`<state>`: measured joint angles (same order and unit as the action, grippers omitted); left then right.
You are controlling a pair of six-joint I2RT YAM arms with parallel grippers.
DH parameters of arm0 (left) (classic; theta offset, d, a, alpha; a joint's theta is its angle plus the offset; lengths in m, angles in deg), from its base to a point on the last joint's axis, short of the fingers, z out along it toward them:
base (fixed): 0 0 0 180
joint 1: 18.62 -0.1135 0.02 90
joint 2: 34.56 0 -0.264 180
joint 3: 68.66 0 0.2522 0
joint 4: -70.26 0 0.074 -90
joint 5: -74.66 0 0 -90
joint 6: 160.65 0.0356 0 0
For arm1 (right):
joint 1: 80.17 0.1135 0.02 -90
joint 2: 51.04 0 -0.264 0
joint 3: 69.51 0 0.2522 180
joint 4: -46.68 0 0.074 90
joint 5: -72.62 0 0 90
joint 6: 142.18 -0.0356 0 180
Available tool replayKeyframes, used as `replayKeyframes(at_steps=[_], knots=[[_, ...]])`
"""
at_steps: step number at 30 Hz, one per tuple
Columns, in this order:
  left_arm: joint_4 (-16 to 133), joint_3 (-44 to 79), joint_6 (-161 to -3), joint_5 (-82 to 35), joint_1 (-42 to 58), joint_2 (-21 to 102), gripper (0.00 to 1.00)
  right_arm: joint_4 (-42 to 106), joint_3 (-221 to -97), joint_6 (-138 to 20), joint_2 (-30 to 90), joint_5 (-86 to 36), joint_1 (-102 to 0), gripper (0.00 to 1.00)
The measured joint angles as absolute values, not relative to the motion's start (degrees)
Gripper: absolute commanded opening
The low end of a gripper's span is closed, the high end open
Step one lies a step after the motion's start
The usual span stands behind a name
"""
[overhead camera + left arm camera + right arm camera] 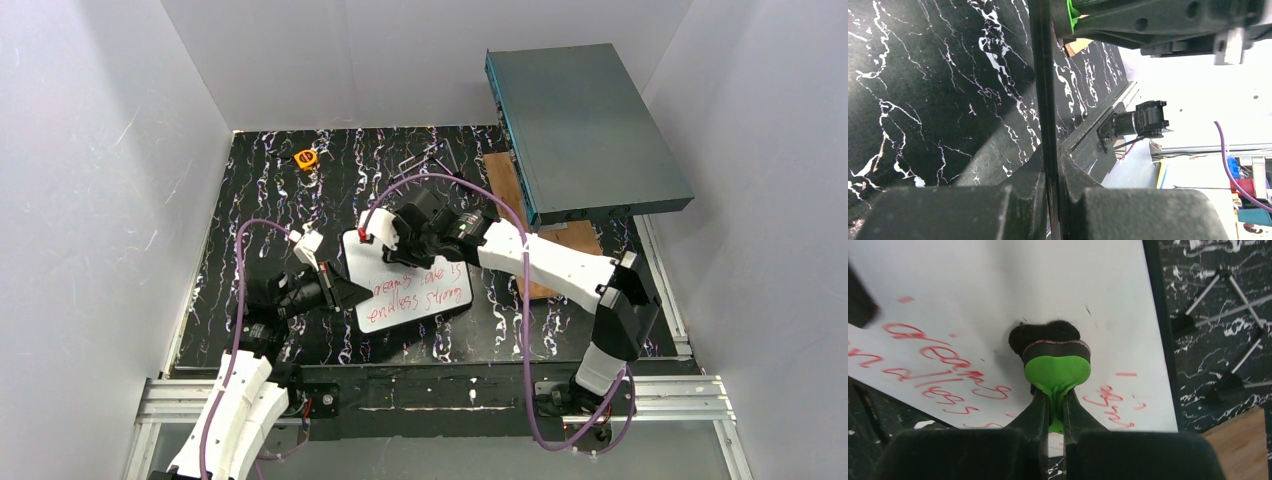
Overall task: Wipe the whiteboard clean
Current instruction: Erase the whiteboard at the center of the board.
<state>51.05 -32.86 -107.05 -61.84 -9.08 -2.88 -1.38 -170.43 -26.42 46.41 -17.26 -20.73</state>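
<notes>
Right hand point(1057, 396) clamps a green eraser point(1058, 367) against the whiteboard point(998, 285); left hand point(1050, 167) pinches its black frame point(1040, 75); red writing point(943, 357) shows.

Red handwriting point(418, 287) on the whiteboard point(365, 265), centre of the top view.
Two slanted lines: the first starts "dreams", followed by what looks like "are is", unclear; the second reads "endless strong".

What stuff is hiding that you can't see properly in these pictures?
- Left wrist: whiteboard seen edge-on, its writing hidden.
- Right wrist: lower writing hidden behind the jaws holding the eraser.
- Top: eraser hidden under right arm.
- Top: orange thing too small to name.
</notes>
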Motion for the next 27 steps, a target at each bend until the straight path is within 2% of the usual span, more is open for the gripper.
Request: replayKeyframes(at_steps=[6,14,22,27], knots=[[48.4,-32.9,-107.3,-60.9,-9.1,-2.7,0.00,0.8,-164.9,-25.8,46.0,-16.5,-21.9,0.01],[49.2,-32.9,-107.0,-61.6,-9.1,-2.8,0.00,-2.6,-167.3,-25.9,45.6,-18.7,-20.2,0.01],[51.3,-32.9,-107.1,-61.8,-9.0,-2.8,0.00,0.0,-167.6,-27.1,45.6,-18.0,-27.6,0.01],[48.7,-32.9,-107.1,-62.1,-8.9,-2.7,0.00,-0.3,-163.3,-26.3,44.5,-21.2,-24.9,0.01]])
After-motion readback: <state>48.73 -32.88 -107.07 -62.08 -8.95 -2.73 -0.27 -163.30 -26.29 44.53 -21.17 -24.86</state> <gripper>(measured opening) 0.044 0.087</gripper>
